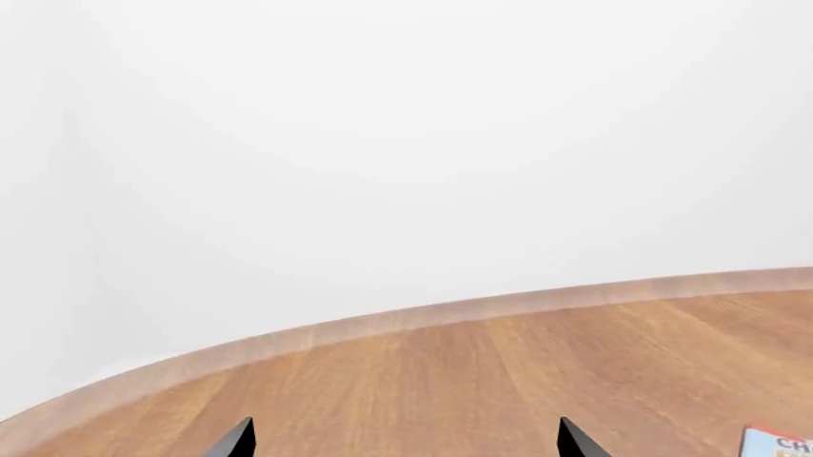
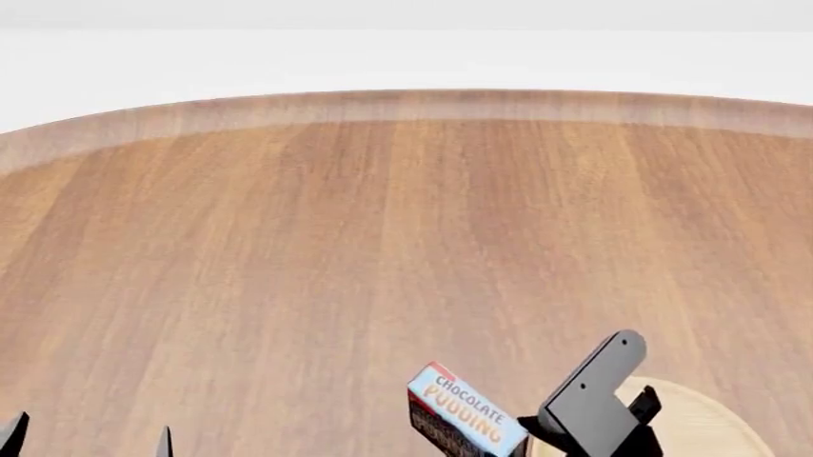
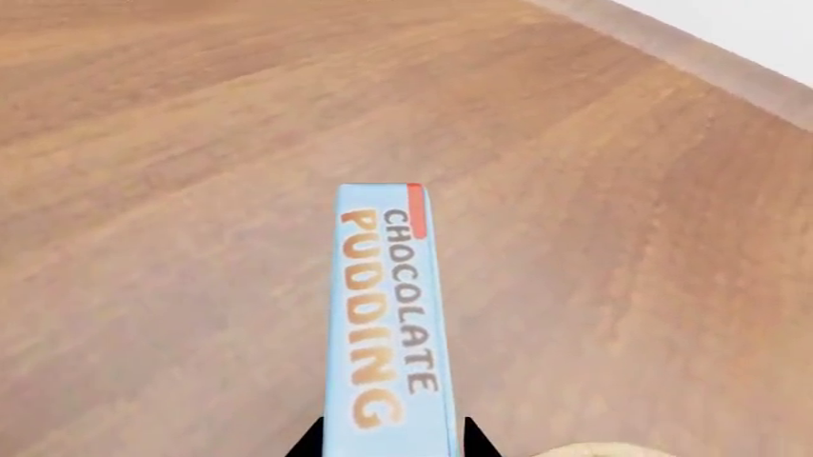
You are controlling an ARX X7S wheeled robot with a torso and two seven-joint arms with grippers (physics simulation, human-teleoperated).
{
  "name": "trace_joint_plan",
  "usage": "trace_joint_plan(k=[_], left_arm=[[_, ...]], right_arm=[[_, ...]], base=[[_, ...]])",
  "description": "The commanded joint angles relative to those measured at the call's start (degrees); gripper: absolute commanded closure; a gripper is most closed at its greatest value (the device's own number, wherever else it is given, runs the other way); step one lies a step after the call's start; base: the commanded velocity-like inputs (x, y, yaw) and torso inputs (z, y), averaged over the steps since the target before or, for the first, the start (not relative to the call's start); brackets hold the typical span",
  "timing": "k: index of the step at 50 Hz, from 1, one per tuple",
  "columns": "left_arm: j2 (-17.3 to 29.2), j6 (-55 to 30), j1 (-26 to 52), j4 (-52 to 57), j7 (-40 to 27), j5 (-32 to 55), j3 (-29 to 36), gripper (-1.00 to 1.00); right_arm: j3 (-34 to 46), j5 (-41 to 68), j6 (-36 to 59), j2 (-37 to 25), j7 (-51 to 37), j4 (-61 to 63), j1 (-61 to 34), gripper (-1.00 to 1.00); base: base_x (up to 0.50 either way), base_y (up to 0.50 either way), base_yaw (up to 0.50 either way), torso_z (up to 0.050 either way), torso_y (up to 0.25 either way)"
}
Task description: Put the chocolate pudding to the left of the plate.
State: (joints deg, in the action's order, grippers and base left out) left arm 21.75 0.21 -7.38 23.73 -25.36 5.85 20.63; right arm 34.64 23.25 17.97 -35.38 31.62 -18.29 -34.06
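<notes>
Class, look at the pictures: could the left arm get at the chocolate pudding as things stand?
Probably not freely: the right gripper is closed on the chocolate pudding beside the plate. The left gripper stands apart, with only bare table between.

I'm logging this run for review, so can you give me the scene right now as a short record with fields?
surface: round wooden table
pudding box: chocolate pudding, blue lettered face toward the right wrist camera
holder: right end effector, a finger on each side of the box
plate: pale wooden plate, at the table's near right, just right of the box in the head view
left end effector: open, nothing between its tips, over bare table
box on table or lifted: cannot tell
</notes>
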Motion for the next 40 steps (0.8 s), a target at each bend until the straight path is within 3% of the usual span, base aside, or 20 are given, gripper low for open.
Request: trace_joint_plan(k=[1, 40], left_arm=[[0.1, 0.1, 0.1, -0.1, -0.2, 0.0, 0.2, -1.0], [0.5, 0.1, 0.3, -0.1, -0.6, 0.3, 0.6, -1.0]], right_arm=[[0.1, -1.3, -2.7, 1.7, 0.8, -4.2, -0.3, 1.0], [0.8, -2.5, -10.7, 6.3, 2.6, -18.3, 0.3, 1.0]], base=[[0.0, 0.0, 0.0, 0.0, 0.0], [0.0, 0.0, 0.0, 0.0, 0.0]])
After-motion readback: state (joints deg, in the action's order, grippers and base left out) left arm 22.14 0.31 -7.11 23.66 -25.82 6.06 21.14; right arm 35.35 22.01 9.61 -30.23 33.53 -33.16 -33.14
